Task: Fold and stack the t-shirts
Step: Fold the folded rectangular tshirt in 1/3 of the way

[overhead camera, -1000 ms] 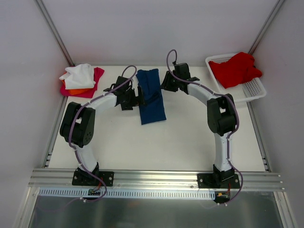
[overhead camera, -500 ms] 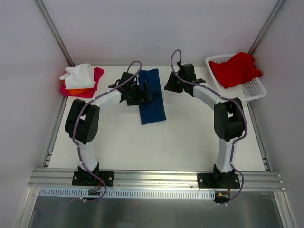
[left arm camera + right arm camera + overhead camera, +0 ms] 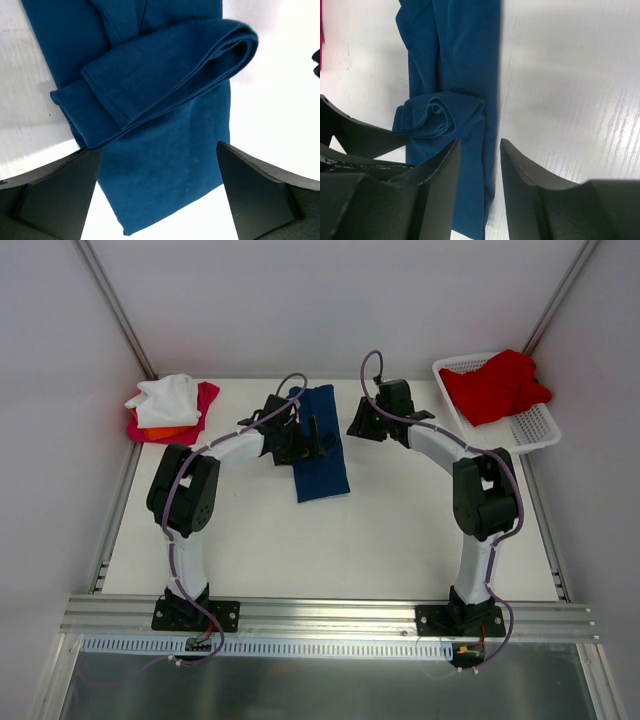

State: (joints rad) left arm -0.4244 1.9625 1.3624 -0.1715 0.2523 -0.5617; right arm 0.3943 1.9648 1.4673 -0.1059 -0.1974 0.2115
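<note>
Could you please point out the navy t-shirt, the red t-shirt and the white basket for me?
navy t-shirt (image 3: 322, 468), top external view, flat lower half of the folded strip.
red t-shirt (image 3: 495, 385), top external view, middle of the bunched cloth.
white basket (image 3: 533, 426), top external view, bare lattice at its near-right end.

Folded navy blue cloth t-shirt (image 3: 150, 75) spread beneath the wide-parted left gripper (image 3: 159, 150), bare white tabletop (image 3: 560, 75) left free ahead of the right gripper (image 3: 479, 142)

Navy blue t-shirt (image 3: 322, 470) folded to a long narrow strip, flat on the surface (image 3: 300, 550) at rear middle, part doubled over in a loose roll; rear left, rumpled white t-shirt (image 3: 170, 397) atop orange one (image 3: 163, 429) atop magenta one (image 3: 205, 400); red t-shirt (image 3: 495, 385) heaped in the basket (image 3: 535, 425), rear right.
</note>
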